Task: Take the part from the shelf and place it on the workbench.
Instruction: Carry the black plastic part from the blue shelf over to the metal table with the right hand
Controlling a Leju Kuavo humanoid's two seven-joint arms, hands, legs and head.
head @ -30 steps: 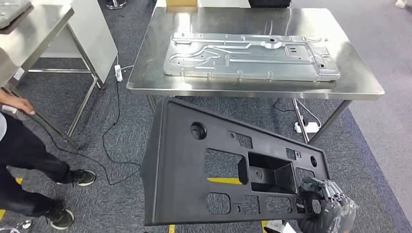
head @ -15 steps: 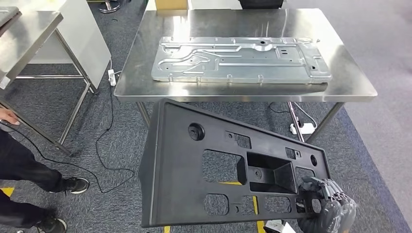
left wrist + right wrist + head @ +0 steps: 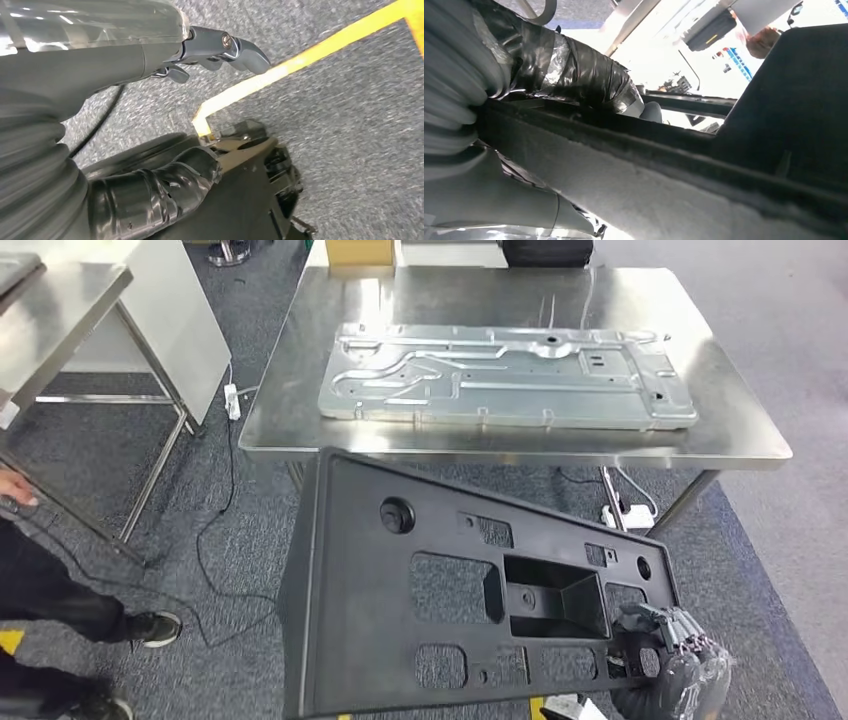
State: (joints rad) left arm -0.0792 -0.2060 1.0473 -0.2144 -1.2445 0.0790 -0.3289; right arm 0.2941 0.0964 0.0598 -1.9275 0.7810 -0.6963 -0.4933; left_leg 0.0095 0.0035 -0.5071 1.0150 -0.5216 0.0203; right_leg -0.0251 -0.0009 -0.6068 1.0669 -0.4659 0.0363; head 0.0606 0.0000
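One large flat black plastic panel with cut-out openings (image 3: 470, 605), held low in front of one steel worktop (image 3: 740, 430), long axis running left to right, far edge tilted up. Right hand (image 3: 668, 665) gripping its near right corner, fingers (image 3: 650, 625) curled over the edge. Left hand (image 3: 150, 195) against the panel's underside; open, gripping nothing. One embossed silver metal sheet (image 3: 505, 375) lying flat on the worktop.

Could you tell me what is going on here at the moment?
The robot is carrying a large black plastic panel toward a steel workbench. Its right hand grips the panel's near right corner, and the panel is in the air, short of the bench. A pressed metal sheet already lies on the bench. A person stands to the left.
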